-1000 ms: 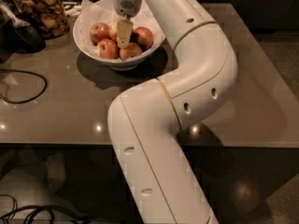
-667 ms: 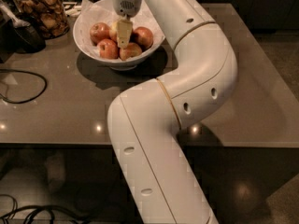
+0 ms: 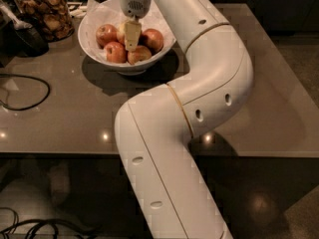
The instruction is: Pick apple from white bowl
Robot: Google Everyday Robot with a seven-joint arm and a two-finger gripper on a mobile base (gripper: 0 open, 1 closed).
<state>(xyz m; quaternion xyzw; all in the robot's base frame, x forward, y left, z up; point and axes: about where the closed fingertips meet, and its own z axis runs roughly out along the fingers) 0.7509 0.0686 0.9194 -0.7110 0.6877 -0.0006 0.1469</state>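
Observation:
The white bowl (image 3: pixel 92 19), lined with crinkled paper, stands at the back of the grey table, left of centre, and holds several apples. The apple (image 3: pixel 139 55), pale yellow with a red blush, lies at the bowl's front. Deeper red apples lie to its left (image 3: pixel 115 52), at the far left (image 3: pixel 105 34) and at the right (image 3: pixel 153 39). A yellowish apple (image 3: pixel 121 31) sits behind. My gripper (image 3: pixel 132 38) reaches down into the middle of the bowl from above. Its tip is just above and left of the pale apple, among the fruit.
A glass jar of brown snacks (image 3: pixel 45 14) stands left of the bowl, with a dark object (image 3: pixel 25 36) in front of it. A black cable (image 3: pixel 22 91) loops on the table's left side. My white arm (image 3: pixel 209 83) crosses the table's middle.

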